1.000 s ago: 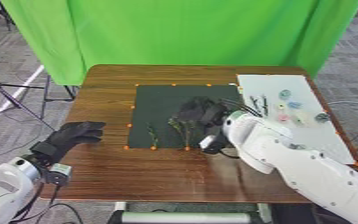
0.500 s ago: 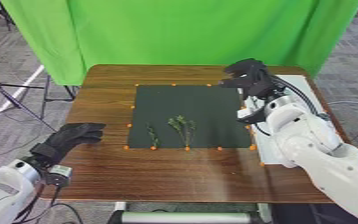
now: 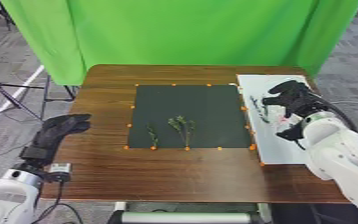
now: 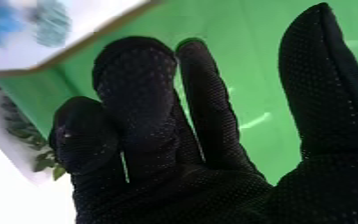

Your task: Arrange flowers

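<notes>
In the head view my right hand [image 3: 291, 97] is over the white board, above the flowers and stems lying there, hiding part of them. Dark stems [image 3: 257, 107] lie on the board just left of it. Two green sprigs rest on the dark mat: a slim one [image 3: 152, 134] at its lower left and a bushier one [image 3: 182, 126] to its right. My left hand [image 3: 64, 124] is off the mat's left side with relaxed fingers. In the right wrist view my right hand [image 4: 167, 145] has its fingers and thumb apart, holding nothing; blue and pale green blooms [image 4: 49, 22] show beyond.
The dark mat [image 3: 184, 100] lies mid-table with orange markers round its edge. Beside it on the right is the white board [image 3: 282, 155]. A green curtain [image 3: 193, 35] hangs behind the wooden table [image 3: 158, 175].
My right hand has moved from over the mat, up and right, then onto the white board. The bushier sprig has come into full view on the mat. My left hand has shifted slightly up and left.
</notes>
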